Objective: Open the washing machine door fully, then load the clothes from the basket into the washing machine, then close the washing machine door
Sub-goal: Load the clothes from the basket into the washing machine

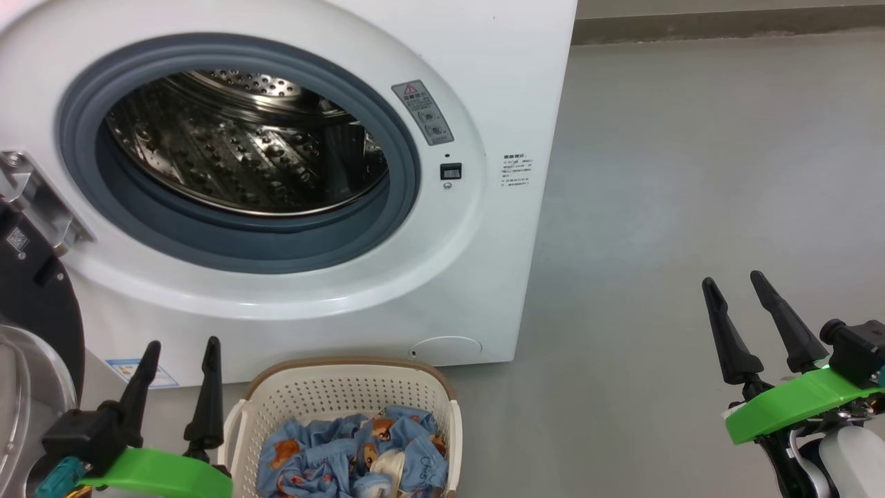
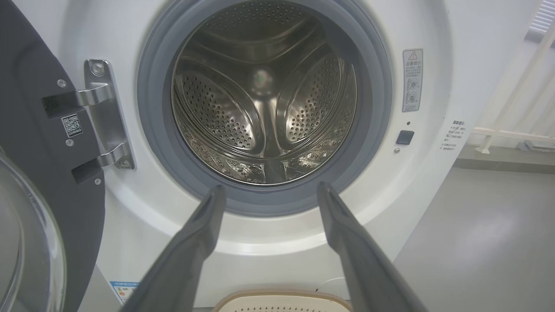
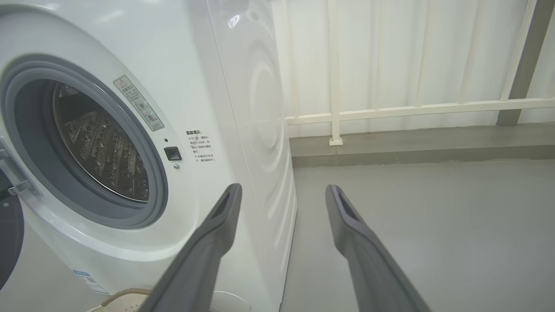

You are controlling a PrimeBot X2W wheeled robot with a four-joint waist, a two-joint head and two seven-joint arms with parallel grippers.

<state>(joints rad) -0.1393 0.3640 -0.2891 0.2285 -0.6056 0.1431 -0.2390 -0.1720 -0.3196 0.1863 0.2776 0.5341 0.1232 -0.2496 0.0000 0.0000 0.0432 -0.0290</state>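
grey smooth floor (image 1: 657,207) lies under everything. closest to the robot, both grippers point forward and hold nothing. the left gripper (image 1: 183,342) has its two dark fingers spread apart, and the right gripper (image 1: 731,277) also stands with its fingers apart. just beside the left gripper, on its right side and a little lower, stands the basket (image 1: 346,365). the clothes (image 1: 346,456) lie crumpled at its bottom, blue with bears. the right gripper is well apart from the basket, over bare floor, so i judge the left arm is the nearer one for the first grasp. it has to go right and down, into the basket from above. the heap shows no clear long axis, so the wrist angle should matter little. close behind the basket rises the washing machine (image 1: 498,69). the washing machine door (image 1: 34,304) hangs swung out on the left, on its hinge, and seems open enough. the drum (image 1: 242,145) is empty, up and beyond the basket.
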